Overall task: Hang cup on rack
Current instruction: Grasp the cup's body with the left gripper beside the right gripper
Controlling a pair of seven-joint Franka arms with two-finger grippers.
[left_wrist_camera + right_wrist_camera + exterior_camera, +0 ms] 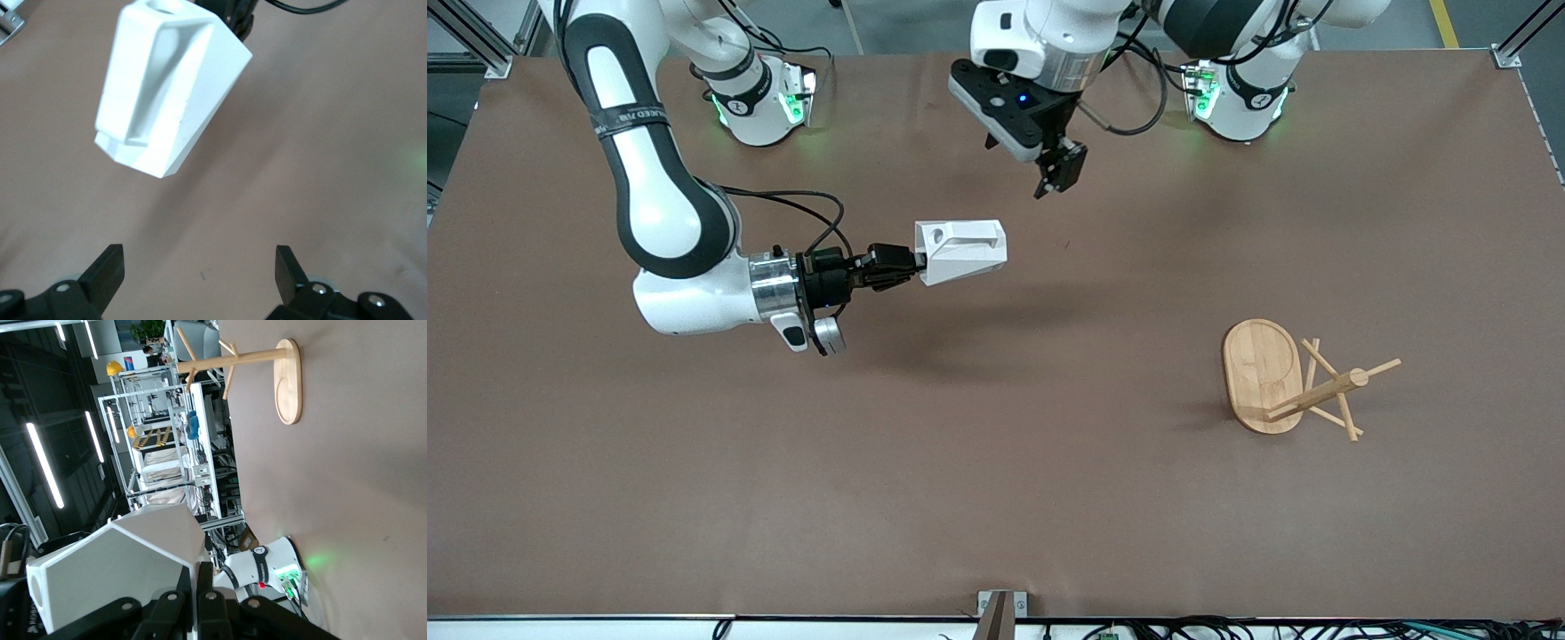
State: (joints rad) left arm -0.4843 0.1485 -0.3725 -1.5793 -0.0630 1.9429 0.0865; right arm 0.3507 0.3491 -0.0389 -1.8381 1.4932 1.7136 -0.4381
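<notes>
Mid-frame, the right gripper (914, 263) pinches the white cup (960, 251) aloft above the surface (996, 498); the left gripper (1060, 169), fingers spread, hovers above; bamboo rack (1294, 380) stands lower right.

Both arms are white with black joints, silver wrist rings, black cables and green base lights.

High front overview, close wrist views, all sharing the cup (960, 251).

Even overhead light is casting a soft shadow on the table (996, 498) beneath the right gripper (914, 263); the cup (167, 87) is glaring, slightly blurred.
</notes>
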